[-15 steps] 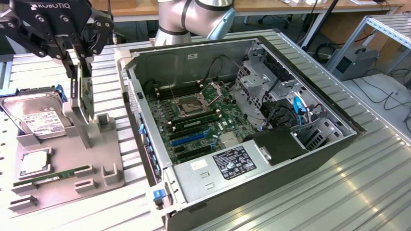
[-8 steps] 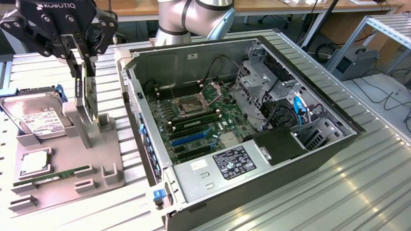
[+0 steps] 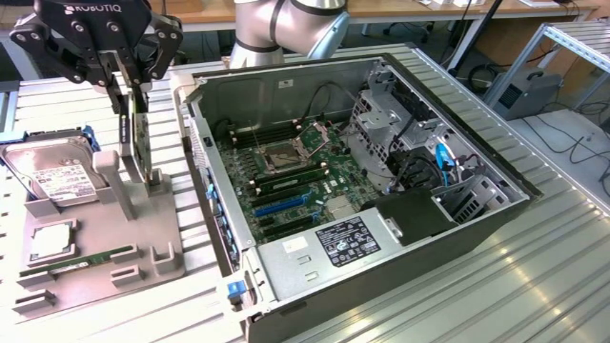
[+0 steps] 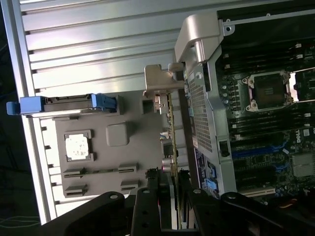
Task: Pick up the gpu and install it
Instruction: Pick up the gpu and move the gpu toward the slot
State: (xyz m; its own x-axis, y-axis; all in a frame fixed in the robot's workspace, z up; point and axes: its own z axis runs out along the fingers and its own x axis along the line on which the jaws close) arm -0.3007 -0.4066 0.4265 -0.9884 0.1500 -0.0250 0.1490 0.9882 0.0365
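The parts tray [image 3: 153, 229] lay on the slatted table [image 3: 533, 286], just beside the open computer case [image 3: 476, 221], on the exterior view's left of it. On the tray, the hard drive [image 3: 53, 171] sat farthest left, with the CPU [image 3: 53, 241] in front of it and the RAM stick [image 3: 81, 261] nearer the camera still. The gpu [image 3: 133, 143] stood on edge between hard drive and case. The gripper [image 3: 128, 75] was at its top, one finger on each side. The motherboard [image 3: 286, 186] lay inside the case.
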